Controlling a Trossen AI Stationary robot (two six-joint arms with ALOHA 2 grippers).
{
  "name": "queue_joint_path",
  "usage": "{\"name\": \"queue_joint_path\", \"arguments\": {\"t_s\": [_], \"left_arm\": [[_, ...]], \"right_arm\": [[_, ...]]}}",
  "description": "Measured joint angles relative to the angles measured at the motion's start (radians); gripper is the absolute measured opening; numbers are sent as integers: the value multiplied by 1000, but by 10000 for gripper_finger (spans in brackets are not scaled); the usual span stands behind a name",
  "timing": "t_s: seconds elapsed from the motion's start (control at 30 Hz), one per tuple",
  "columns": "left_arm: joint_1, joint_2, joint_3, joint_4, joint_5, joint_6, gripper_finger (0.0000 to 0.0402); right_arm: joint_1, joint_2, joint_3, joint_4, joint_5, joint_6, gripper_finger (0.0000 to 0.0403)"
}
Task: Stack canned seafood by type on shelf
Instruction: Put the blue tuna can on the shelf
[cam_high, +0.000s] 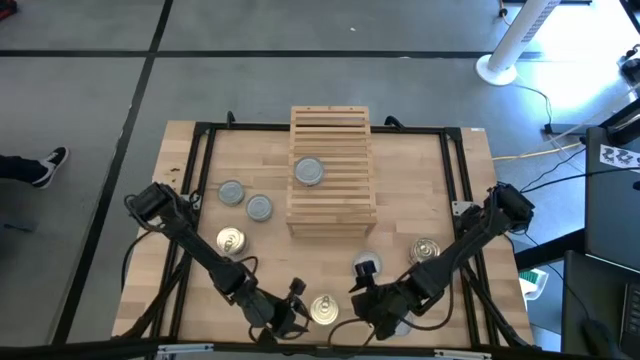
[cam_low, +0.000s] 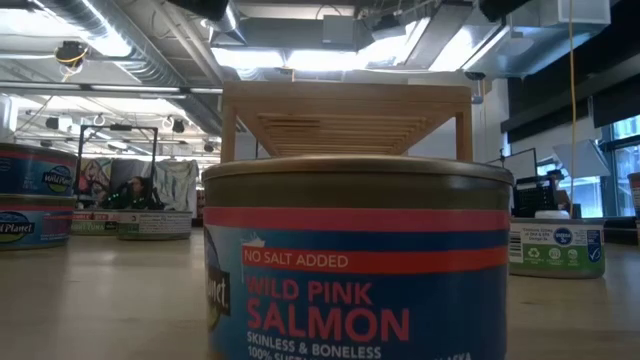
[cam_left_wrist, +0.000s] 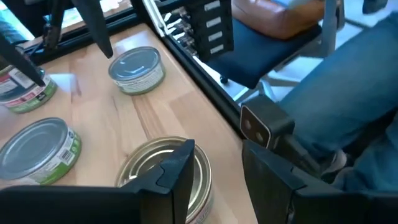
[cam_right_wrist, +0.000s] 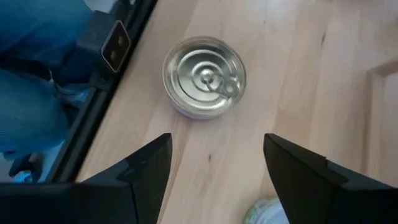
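Nearest the lens in the low view stands a salmon tin (cam_low: 355, 265), its red and blue label filling the middle of the picture, with the slatted wooden shelf (cam_low: 345, 115) rising behind it and more tins off to either side on the table. From above, the shelf (cam_high: 332, 170) sits at the table's centre with one grey-topped tin (cam_high: 309, 171) on its slats. Two grey tins (cam_high: 245, 200) lie just beside its left edge, a golden tin (cam_high: 231, 240) lies nearer the left arm, and another golden tin (cam_high: 425, 250) lies by the right arm. At the near edge a third golden-topped tin (cam_high: 324, 310) lies between the left gripper (cam_high: 292, 305) and the right gripper (cam_high: 365, 298), close to both. In the left wrist view the left gripper (cam_left_wrist: 217, 155) has its fingers parted and grasps nothing. That golden tin (cam_left_wrist: 165, 171) lies partly behind one finger (cam_left_wrist: 177, 168), outside the gap. In the right wrist view the right gripper (cam_right_wrist: 217, 146) is spread wide and empty, with the same tin (cam_right_wrist: 204, 76) ahead of its fingertips and clear of them.
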Motion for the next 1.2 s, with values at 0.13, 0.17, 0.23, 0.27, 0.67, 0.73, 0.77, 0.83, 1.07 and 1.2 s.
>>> {"name": "queue_joint_path", "arguments": {"t_s": [0.13,0.17,0.23,0.27,0.67,0.73,0.77,0.83,1.07,1.2], "left_arm": [[0,34,7,-1,0,30,130],[0,40,7,-2,0,32,130],[0,54,7,2,0,33,130],[1,60,7,0,0,34,130],[12,126,6,2,-33,38,130],[12,126,6,5,-41,45,130],[12,125,6,4,-43,46,130],[12,125,6,-4,-44,46,130],[12,124,6,-8,-53,87,102],[16,138,6,-5,-61,91,79]], "right_arm": [[0,0,-61,103,0,-55,253],[0,1,-69,124,0,-70,253],[0,1,-81,163,0,-108,253],[0,1,-88,180,1,-123,253],[7,141,-97,226,47,-240,253],[10,157,-97,224,68,-240,253],[13,162,-97,224,70,-240,253],[13,172,-97,226,71,-240,253],[12,180,-96,228,77,-238,253],[12,180,-96,244,88,-237,253]]}}
